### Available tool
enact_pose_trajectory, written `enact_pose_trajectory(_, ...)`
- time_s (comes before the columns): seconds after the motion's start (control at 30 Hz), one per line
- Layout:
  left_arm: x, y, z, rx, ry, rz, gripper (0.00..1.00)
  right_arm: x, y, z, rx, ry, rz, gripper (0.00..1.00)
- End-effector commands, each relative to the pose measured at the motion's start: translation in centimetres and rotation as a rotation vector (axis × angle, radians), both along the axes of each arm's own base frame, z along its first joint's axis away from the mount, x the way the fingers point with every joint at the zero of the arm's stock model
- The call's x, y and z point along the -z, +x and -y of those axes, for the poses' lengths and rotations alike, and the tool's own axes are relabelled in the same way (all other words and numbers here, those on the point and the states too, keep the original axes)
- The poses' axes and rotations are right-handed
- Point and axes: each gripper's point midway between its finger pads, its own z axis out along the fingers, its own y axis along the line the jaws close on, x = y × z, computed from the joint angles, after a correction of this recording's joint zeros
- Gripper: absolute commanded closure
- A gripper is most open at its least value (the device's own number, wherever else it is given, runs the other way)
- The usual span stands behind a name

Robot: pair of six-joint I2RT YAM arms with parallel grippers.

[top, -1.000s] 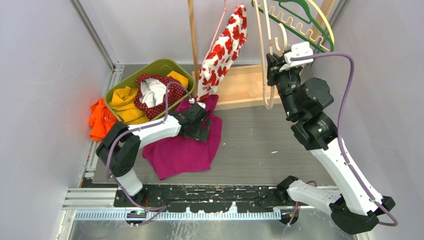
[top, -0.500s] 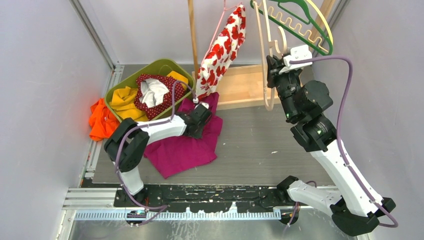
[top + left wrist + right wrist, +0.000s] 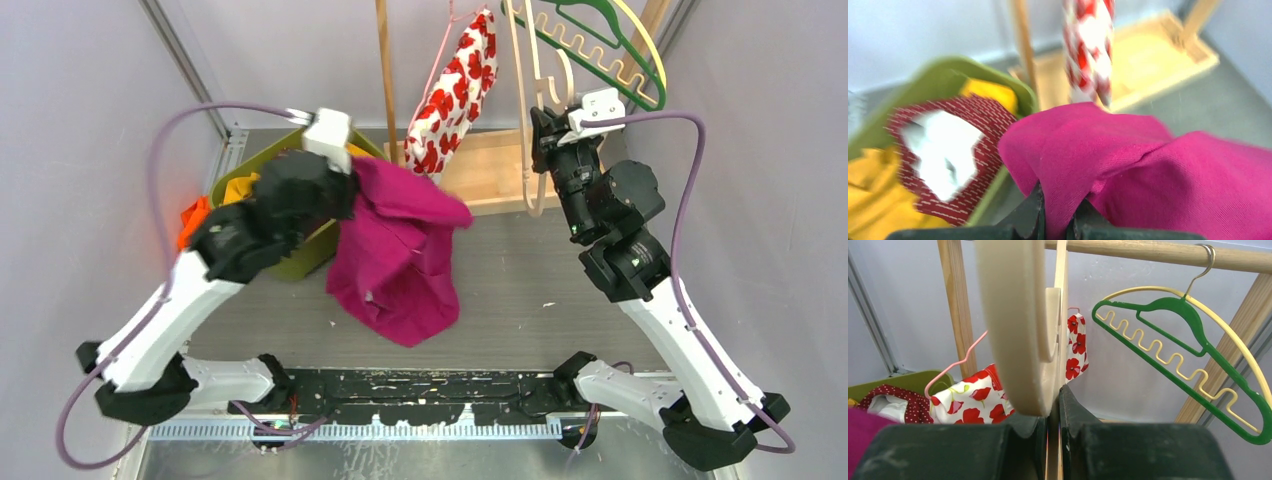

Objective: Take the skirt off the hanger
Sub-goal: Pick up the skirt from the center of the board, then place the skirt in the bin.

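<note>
Grey table (image 3: 520, 280); twill skirt (image 3: 400, 250) (magenta); curved cream plastic hanger (image 3: 1013, 340).

Centre of the top view: the skirt (image 3: 400, 250) hangs from the left gripper (image 3: 345, 190), above the table (image 3: 540, 290) and just right of the bin (image 3: 300, 262). Behind it, upper centre, stands the rack (image 3: 490, 175), a patterned garment (image 3: 455, 90) hanging from it. Right of that, the cream plastic hanger (image 3: 526, 120) sits in the right gripper (image 3: 545, 125). Two plastic hangers (image 3: 600, 45) hang upper right.
</note>
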Motion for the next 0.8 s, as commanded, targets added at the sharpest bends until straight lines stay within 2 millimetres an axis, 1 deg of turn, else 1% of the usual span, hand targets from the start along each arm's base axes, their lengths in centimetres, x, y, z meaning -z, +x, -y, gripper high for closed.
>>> enact_pose_trajectory(0.0,-5.6,2.2,-7.6,-0.189,0.086,0.155,1.0,-2.7,-0.7,-0.3,-0.036,0.072,0.085,0.99)
enact_pose_trajectory(0.1,-7.5,4.2,-10.8,-0.255,0.042,0.19,1.0,-3.0,-0.7,-0.3,-0.04,0.075,0.086,0.99)
enact_pose_trajectory(0.17,-9.7,5.3,-12.9,-0.308,0.044,0.233,1.0,-3.1,-0.7,-0.3,-0.039,0.074,0.087,0.99)
enact_pose_trajectory(0.23,-12.5,6.4,-14.8,-0.363,0.054,0.29,1.0,-3.3,-0.6,-0.4,-0.038,0.074,0.089,0.99)
enact_pose_trajectory(0.27,-15.0,6.9,-15.9,-0.394,0.04,0.347,1.0,-3.4,-0.6,-0.4,-0.038,0.074,0.091,0.99)
enact_pose_trajectory(0.33,-19.3,7.4,-17.3,-0.434,0.023,0.45,1.0,-3.7,-0.5,-0.4,-0.038,0.073,0.096,0.99)
enact_pose_trajectory(0.43,-25.0,7.0,-18.4,-0.463,-0.009,0.59,1.0,-4.4,-0.6,-0.3,-0.033,0.071,0.109,0.99)
enact_pose_trajectory(0.5,-28.3,6.4,-18.6,-0.464,-0.042,0.681,1.0,-4.8,-0.5,-0.4,-0.031,0.068,0.116,0.99)
enact_pose_trajectory(0.57,-30.8,5.5,-18.8,-0.468,-0.082,0.764,1.0,-5.0,-0.5,-0.4,-0.029,0.062,0.121,0.99)
enact_pose_trajectory(0.6,-31.7,5.0,-19.1,-0.48,-0.092,0.802,1.0,-5.1,-0.5,-0.3,-0.027,0.061,0.123,0.99)
enact_pose_trajectory(0.63,-33.0,3.8,-19.8,-0.5,-0.109,0.852,1.0,-5.1,-0.5,-0.3,-0.025,0.058,0.126,0.99)
enact_pose_trajectory(0.67,-33.7,3.1,-20.4,-0.52,-0.118,0.893,1.0,-5.2,-0.5,-0.3,-0.024,0.056,0.127,0.99)
enact_pose_trajectory(0.7,-34.2,2.5,-20.9,-0.543,-0.121,0.929,1.0,-5.1,-0.4,-0.3,-0.022,0.053,0.126,0.99)
enact_pose_trajectory(0.77,-34.1,2.4,-21.9,-0.599,-0.102,0.957,1.0,-5.0,-0.4,-0.3,-0.02,0.049,0.123,1.0)
